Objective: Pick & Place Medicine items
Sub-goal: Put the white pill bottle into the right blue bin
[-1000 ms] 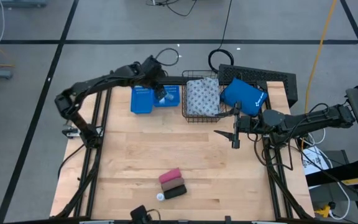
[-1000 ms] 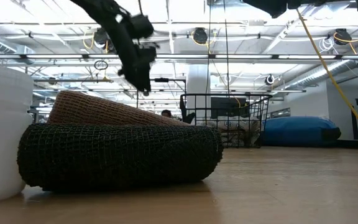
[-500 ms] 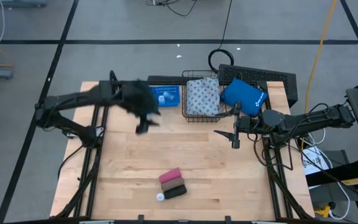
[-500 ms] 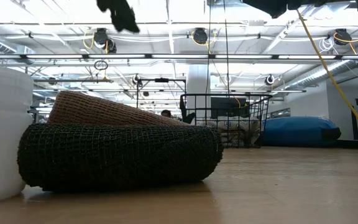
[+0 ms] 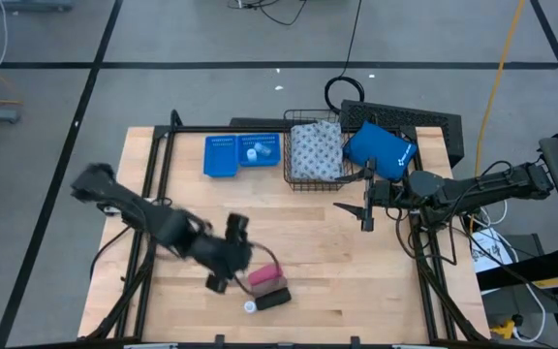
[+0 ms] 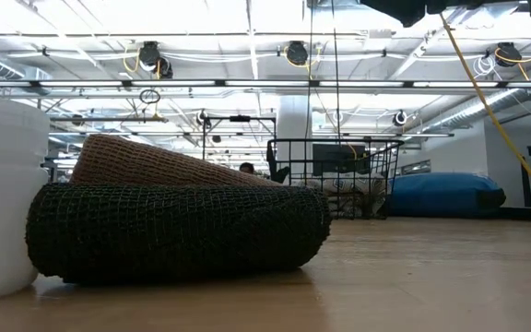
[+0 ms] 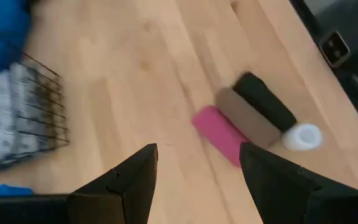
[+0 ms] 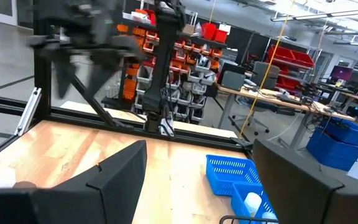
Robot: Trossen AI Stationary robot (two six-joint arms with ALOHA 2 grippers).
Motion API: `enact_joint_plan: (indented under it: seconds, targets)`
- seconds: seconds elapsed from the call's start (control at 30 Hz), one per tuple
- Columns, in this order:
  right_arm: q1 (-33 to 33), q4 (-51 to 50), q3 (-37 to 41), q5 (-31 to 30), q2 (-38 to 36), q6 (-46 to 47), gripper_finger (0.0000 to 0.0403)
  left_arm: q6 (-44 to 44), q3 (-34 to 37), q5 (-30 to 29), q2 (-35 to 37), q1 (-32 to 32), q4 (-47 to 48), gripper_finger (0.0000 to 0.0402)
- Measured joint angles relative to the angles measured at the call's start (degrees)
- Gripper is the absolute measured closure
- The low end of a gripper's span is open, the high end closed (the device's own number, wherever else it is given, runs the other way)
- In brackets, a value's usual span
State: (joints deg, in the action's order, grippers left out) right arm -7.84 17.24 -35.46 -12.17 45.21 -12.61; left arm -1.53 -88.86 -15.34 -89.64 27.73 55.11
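Note:
A pink block point(image 5: 264, 275), a brown block point(image 7: 250, 118) and a black block point(image 5: 274, 298) lie side by side near the table's front edge. A white bottle point(image 5: 250, 306) stands at their near end. My left gripper point(image 5: 238, 260) hovers open just left of the pink block point(image 7: 219, 134), with nothing between its fingers. Another white bottle point(image 5: 252, 152) sits in a blue tray point(image 5: 262, 158) at the far side. A grey-white patterned pack point(image 5: 316, 150) lies in the wire basket point(image 5: 287, 167). My right gripper point(image 5: 364, 206) waits open at the right, above the table.
A second blue tray point(image 5: 220, 156) stands left of the first. A bright blue pouch point(image 5: 380, 150) lies right of the basket. Bare wood spreads across the table's middle point(image 5: 289, 228). In the low view the black block point(image 6: 178, 231) and the bottle point(image 6: 3, 194) fill the foreground.
My left gripper has swung fast from above the blue trays at the far edge toward the near edge, rolling as it went. It now hangs beside the pink block and has left the low view. The blocks and bottles have stayed put.

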Motion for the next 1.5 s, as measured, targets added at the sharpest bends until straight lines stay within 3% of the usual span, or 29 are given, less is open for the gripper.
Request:
enact_joint_plan:
  seconds: [0.13, 0.3, 0.47, 0.8, 1.1, 1.5]
  targets:
    - [0.0, 0.1, 0.0, 0.0, 0.0, 0.1, 0.0122, -5.4, -12.6, -1.1, -11.4, 3.1, 12.2, 0.0165]
    - [0.0, 0.7, 0.0, 0.0, 0.0, 0.1, 0.0122, -8.7, -20.4, 5.2, -20.9, 5.5, 20.1, 0.0165]
    - [0.0, 1.2, 0.0, 0.2, 0.0, 1.9, 0.0122, -13.9, -20.3, 10.9, -25.5, 8.0, 18.1, 0.0165]
    - [0.0, 0.3, 0.0, 0.2, 0.0, 7.4, 0.0122, -14.3, -20.2, 10.9, -33.2, 11.1, 13.3, 0.0165]
    - [-0.1, -0.3, 0.0, 0.3, 0.0, 9.2, 0.0122, -14.5, -19.8, 11.3, -34.6, 11.2, 10.0, 0.0165]
    - [-0.1, -0.4, 0.0, 0.4, 0.6, 8.9, 0.0121, -15.2, -14.2, 10.8, -34.6, 10.7, 4.1, 0.0165]
